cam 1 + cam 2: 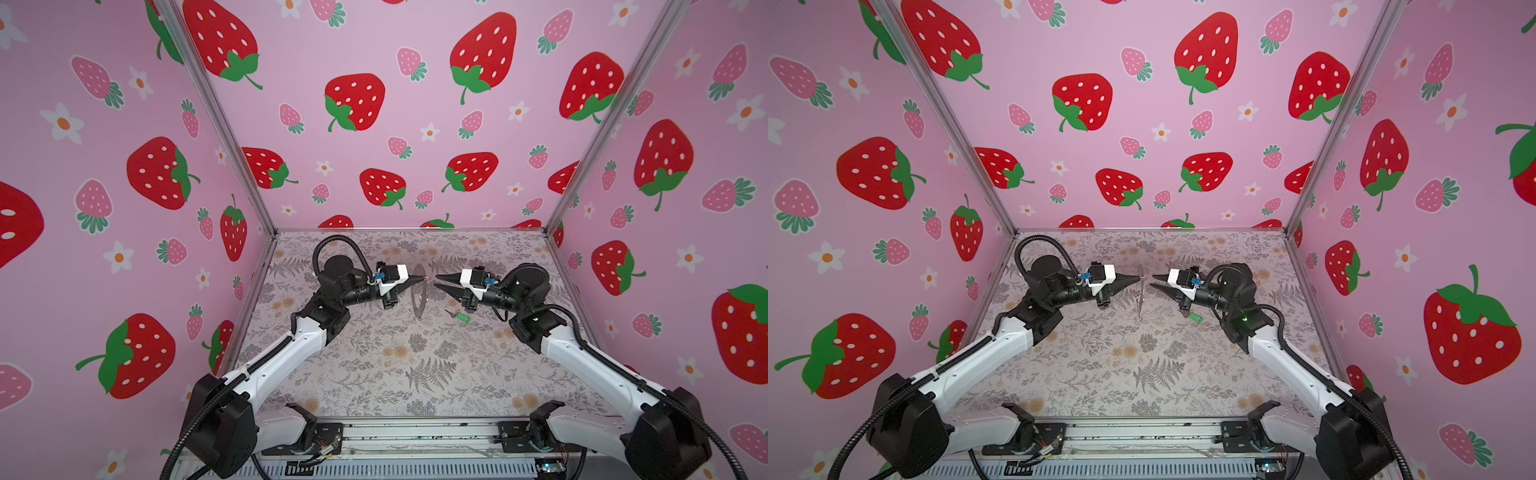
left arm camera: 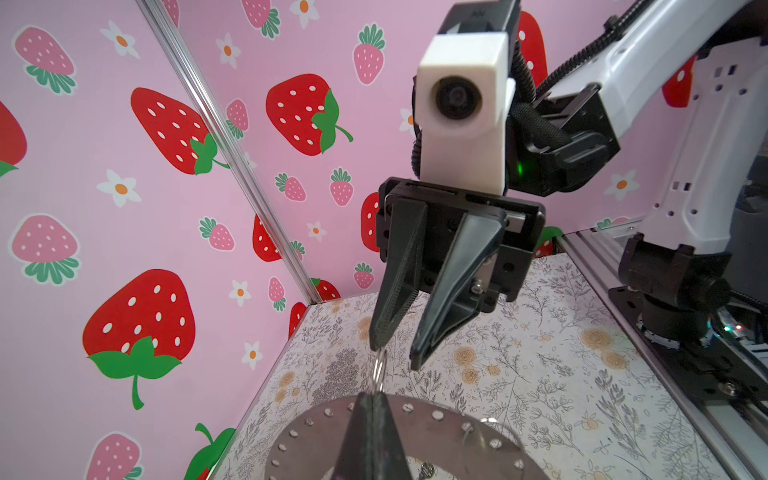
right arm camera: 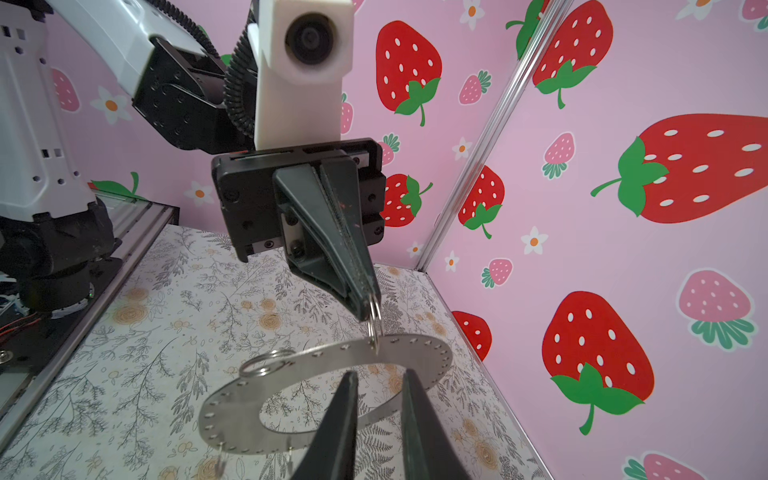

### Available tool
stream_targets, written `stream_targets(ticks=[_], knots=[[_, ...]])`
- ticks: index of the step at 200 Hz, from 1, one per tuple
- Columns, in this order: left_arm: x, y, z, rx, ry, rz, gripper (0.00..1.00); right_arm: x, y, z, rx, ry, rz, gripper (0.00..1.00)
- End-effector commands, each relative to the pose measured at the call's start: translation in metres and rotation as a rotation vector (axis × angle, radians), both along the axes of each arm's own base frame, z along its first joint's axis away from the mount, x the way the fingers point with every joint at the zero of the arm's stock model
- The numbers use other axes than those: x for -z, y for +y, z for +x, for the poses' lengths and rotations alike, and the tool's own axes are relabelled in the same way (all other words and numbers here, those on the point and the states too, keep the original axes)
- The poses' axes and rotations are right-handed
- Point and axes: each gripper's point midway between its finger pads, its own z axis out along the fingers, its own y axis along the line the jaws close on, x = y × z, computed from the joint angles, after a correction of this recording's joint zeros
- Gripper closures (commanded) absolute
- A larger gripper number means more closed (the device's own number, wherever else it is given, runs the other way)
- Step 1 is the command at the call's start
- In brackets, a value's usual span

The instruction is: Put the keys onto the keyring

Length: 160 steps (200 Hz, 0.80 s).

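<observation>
The keyring (image 1: 419, 296) (image 1: 1140, 299) hangs edge-on in mid air over the middle of the table. My left gripper (image 1: 424, 279) (image 1: 1139, 279) (image 2: 370, 401) is shut on a small wire loop (image 2: 379, 370) (image 3: 374, 320) at the keyring's top rim (image 2: 436, 415) (image 3: 249, 407). My right gripper (image 1: 435, 281) (image 1: 1152, 280) (image 3: 380, 374) faces the ring from the other side, open, with nothing between its fingers. In the left wrist view its tips (image 2: 397, 357) stand just beyond the pinched loop. The keys (image 1: 459, 316) (image 1: 1194, 318), with their green tag, lie on the table under the right gripper.
A second wire loop (image 3: 266, 361) rests flat against the ring's face. Strawberry-print walls with metal corner posts (image 1: 232, 137) close in three sides. The floral table (image 1: 395, 374) ends at a metal rail (image 1: 415, 432) at the front, between the two arm bases.
</observation>
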Motion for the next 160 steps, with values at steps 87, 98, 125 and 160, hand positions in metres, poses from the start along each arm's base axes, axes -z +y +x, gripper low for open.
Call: stream_targets(ticks=[87,98,125,160], knots=[[-0.0244,-0.0008,-0.0041,0.035,-0.065,-0.034,1.00,-0.0169,0.0079,-0.0067,-0.090,0.022,0.053,0.81],[-0.0245,-0.0010,-0.0032,0.035,-0.063,-0.034,1.00,-0.0149,0.0092,-0.0060,-0.098,0.039,0.050,0.82],[-0.0259,-0.0009,-0.0035,0.034,-0.067,-0.038,1.00,-0.0110,0.0107,-0.0054,-0.106,0.066,0.047,0.82],[-0.0270,-0.0010,-0.0047,0.039,-0.067,-0.039,1.00,-0.0116,0.0115,-0.0038,-0.104,0.068,0.048,0.82]])
